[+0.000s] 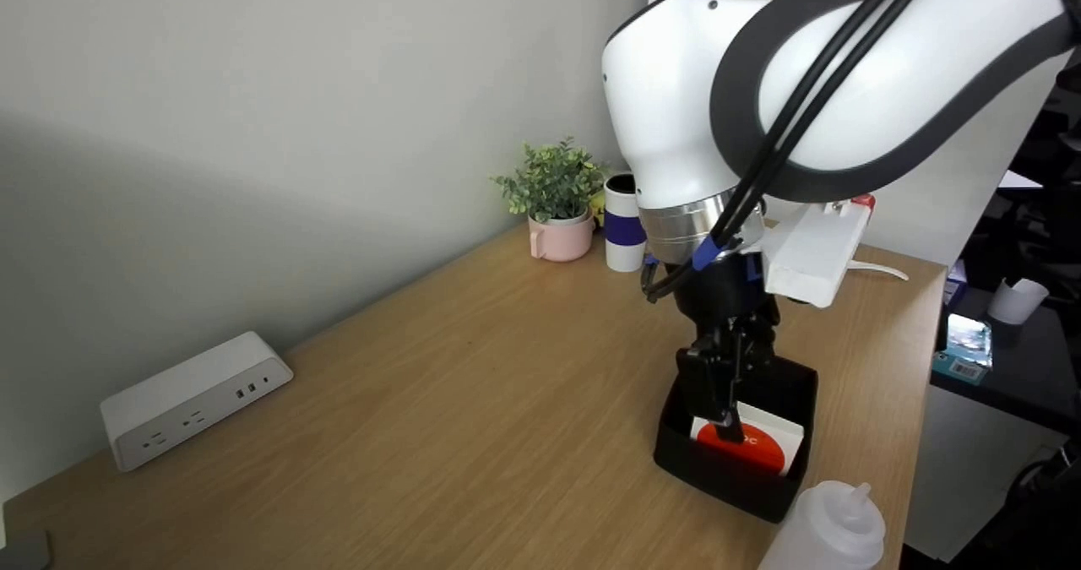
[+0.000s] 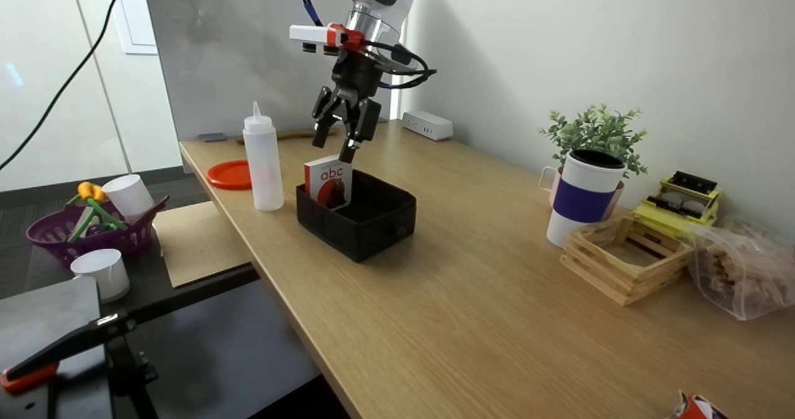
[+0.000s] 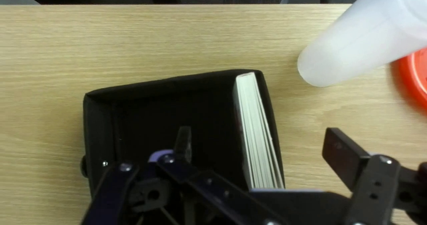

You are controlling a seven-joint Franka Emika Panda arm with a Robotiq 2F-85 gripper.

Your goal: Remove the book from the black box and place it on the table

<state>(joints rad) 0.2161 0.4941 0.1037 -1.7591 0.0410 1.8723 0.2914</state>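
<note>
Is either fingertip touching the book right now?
Apart: the wrist view shows the fingertips either side of the book, the inside of the black box visible in one gap, table in the other.

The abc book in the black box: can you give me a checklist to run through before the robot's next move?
1. Book standing on edge in the black box: ok.
2. Gripper open, holding nothing: ok.
3. Fingers on either side of the book: ok, as the wrist view shows it.
4. Fingers down beside the book: not ok; in an exterior view they appear to be above it.
5. Room for a finger between book and box wall: not ok, I judge; the wrist view shows hardly any gap.
6. Bottle upright and apart from the box: ok.
</note>
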